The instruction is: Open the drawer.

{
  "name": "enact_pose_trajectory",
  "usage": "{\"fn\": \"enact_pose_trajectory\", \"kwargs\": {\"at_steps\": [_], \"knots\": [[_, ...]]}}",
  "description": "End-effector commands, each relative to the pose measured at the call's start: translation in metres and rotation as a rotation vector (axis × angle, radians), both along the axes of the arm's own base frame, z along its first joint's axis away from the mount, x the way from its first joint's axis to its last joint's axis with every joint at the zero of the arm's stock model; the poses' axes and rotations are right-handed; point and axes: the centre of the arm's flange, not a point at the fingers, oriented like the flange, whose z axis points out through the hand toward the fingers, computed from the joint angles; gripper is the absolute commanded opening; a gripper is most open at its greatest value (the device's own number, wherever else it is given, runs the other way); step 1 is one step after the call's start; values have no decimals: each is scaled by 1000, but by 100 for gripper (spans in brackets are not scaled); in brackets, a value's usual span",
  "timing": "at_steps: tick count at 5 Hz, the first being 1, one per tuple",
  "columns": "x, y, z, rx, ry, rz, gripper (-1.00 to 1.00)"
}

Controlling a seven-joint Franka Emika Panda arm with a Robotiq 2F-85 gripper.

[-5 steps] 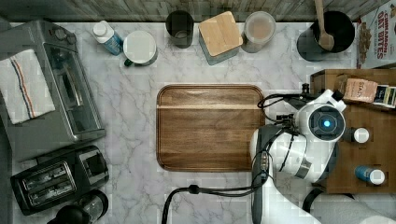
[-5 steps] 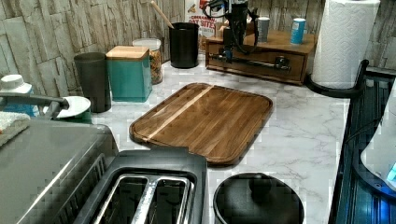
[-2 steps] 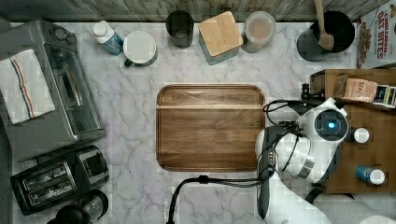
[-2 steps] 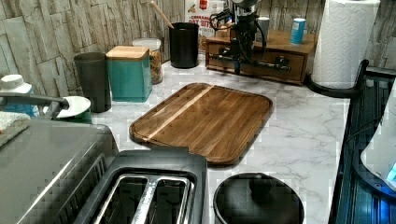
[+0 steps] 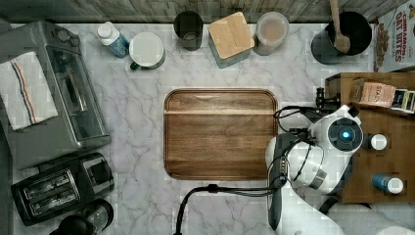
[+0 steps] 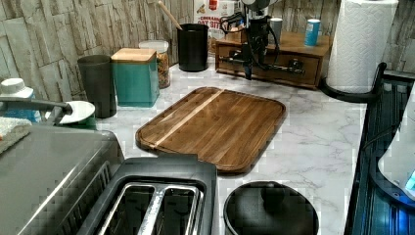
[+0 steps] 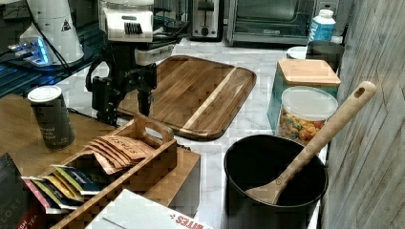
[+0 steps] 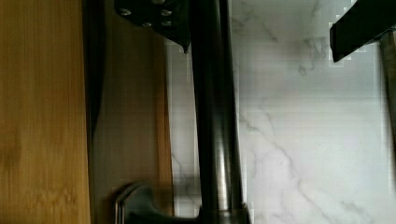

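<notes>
The drawer (image 6: pixel 274 66) sits in a boxy wooden cabinet (image 5: pixel 381 161) against the top view's right edge. Its long black bar handle (image 8: pixel 215 116) runs along the drawer front (image 8: pixel 130 116) on a post (image 8: pixel 140 205). My gripper (image 8: pixel 259 42) hangs at that front, open, with the bar passing between the two fingers and not touched by the far one. From the left view the gripper (image 6: pixel 248 73) is low, in front of the handle's left half. In the right view its fingers (image 7: pixel 144 102) reach down past the cabinet's front edge. The drawer front looks flush or nearly so.
A flat wooden tray (image 5: pixel 220 134) lies just in front of the cabinet. On the cabinet top stand a tea-packet holder (image 7: pixel 119 162) and small cans (image 5: pixel 386 183). A black pot with a wooden spoon (image 5: pixel 345 34) and a paper towel roll (image 6: pixel 359 44) flank the cabinet.
The arm has come down: the gripper dropped a little in front of the drawer and now straddles the bar.
</notes>
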Motion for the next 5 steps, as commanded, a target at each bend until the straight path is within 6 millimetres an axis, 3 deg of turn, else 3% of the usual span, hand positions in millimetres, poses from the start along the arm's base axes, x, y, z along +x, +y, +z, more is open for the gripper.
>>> {"fn": "enact_pose_trajectory", "kwargs": {"at_steps": [1, 4, 5], "knots": [[-1, -13, -4, 23, -1, 76, 100], [-4, -11, -20, 42, -54, 109, 100], [0, 9, -13, 67, -35, 116, 100]]}}
